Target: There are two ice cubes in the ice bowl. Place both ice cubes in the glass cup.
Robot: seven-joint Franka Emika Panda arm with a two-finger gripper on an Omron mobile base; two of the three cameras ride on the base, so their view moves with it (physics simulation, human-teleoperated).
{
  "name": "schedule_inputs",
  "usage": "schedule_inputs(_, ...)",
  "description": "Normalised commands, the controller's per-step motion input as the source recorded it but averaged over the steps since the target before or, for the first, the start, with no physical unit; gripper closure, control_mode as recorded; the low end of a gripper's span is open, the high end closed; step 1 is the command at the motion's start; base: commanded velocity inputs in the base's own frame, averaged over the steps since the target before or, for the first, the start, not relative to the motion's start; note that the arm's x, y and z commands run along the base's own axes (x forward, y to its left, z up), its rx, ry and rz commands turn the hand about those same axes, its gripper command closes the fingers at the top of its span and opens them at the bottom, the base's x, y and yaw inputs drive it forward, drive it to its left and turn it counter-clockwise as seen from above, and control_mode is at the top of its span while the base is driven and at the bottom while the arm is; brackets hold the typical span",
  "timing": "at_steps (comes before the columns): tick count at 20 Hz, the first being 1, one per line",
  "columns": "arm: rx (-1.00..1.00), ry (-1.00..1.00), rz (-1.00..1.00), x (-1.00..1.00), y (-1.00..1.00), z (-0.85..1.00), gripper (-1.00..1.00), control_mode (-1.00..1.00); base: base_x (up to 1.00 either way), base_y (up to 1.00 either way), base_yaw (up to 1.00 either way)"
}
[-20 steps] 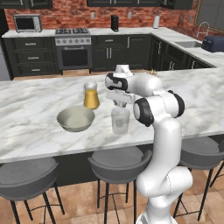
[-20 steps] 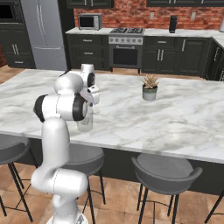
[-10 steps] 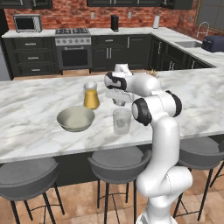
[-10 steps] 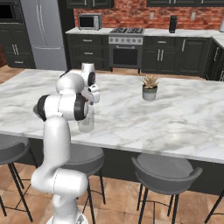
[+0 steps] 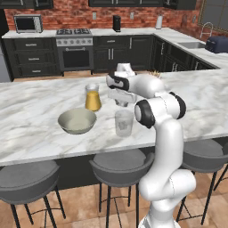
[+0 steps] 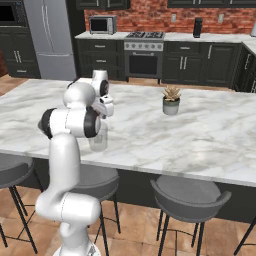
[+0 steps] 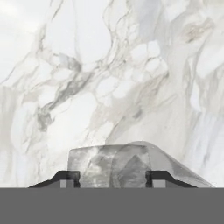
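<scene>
In the left base view, the gripper (image 5: 121, 103) hangs just above the glass cup (image 5: 124, 123) on the marble counter (image 5: 35, 107), with the ice bowl (image 5: 77, 120) at the cup's nine o'clock and a jar of orange liquid (image 5: 93, 97) at its eleven. In the right base view, the arm partly hides the cup (image 6: 98, 138), and a potted plant (image 6: 171, 100) stands at two o'clock. In the hand view, the fingertips (image 7: 65, 177) are clamped on an ice cube (image 7: 111, 165) partly over the glass cup.

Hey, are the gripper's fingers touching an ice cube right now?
Touching. In the hand view the ice cube sits squeezed between both dark fingertips, with no gap at either side.
</scene>
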Motion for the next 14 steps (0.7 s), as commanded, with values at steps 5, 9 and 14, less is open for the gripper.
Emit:
schedule_inputs(5,0.00,0.00,0.00,-0.70,0.00,0.00,1.00,-1.00,0.00,0.00,0.00)
schedule_inputs(9,0.00,0.00,0.00,-0.71,0.00,-0.01,1.00,-1.00,0.00,0.00,0.00)
schedule_inputs(14,0.00,0.00,0.00,-0.30,0.00,-0.07,1.00,-1.00,0.00,0.00,0.00)
